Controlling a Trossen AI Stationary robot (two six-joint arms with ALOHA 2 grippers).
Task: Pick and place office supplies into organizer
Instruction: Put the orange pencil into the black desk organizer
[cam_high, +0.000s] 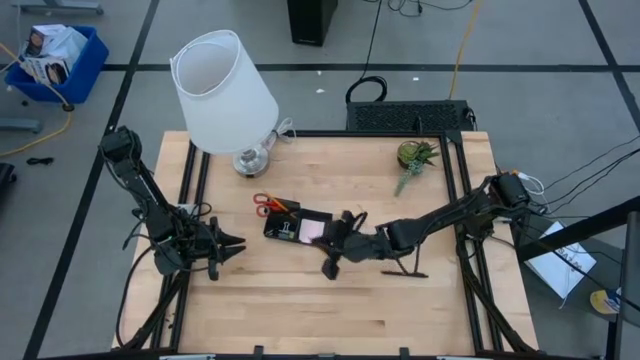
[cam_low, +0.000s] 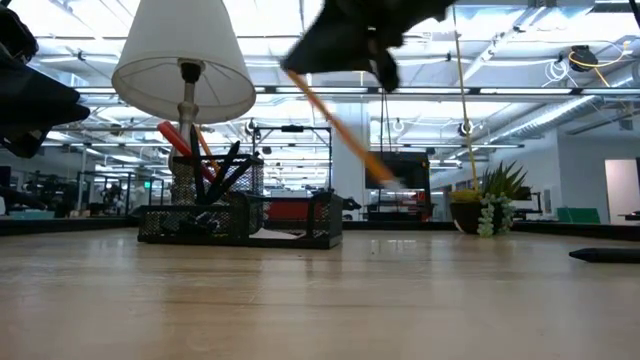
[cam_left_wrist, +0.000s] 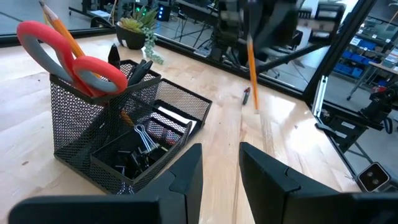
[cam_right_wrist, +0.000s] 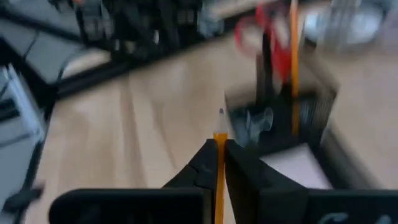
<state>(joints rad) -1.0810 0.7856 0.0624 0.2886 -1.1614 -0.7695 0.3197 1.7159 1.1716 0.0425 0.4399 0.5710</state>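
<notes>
The organizer (cam_high: 293, 226), a black mesh tray, stands mid-table with red-handled scissors (cam_left_wrist: 69, 61), an orange pencil (cam_left_wrist: 58, 25) and pens upright in its tall section, and black clips (cam_left_wrist: 138, 140) in the low one. My right gripper (cam_high: 333, 258) hovers just right of it, shut on another orange pencil (cam_low: 342, 128). My left gripper (cam_high: 232, 246) waits open to the organizer's left, its fingers (cam_left_wrist: 186, 180) pointing at it. My right gripper pinches the orange pencil between its two fingers near one end (cam_right_wrist: 219, 152), and the pencil lies along the fingers. A short tip (cam_right_wrist: 221, 118) pokes out past the fingertips. The pencil is lifted clear of the table and slants down below the gripper (cam_low: 352, 40).
A white lamp (cam_high: 222, 88) stands at the far left of the table, behind the organizer. A potted plant sprig (cam_high: 414, 160) sits at the far right. A black pen (cam_low: 604, 256) lies on the wood on the table's right side. Bare wood stretches along the near edge.
</notes>
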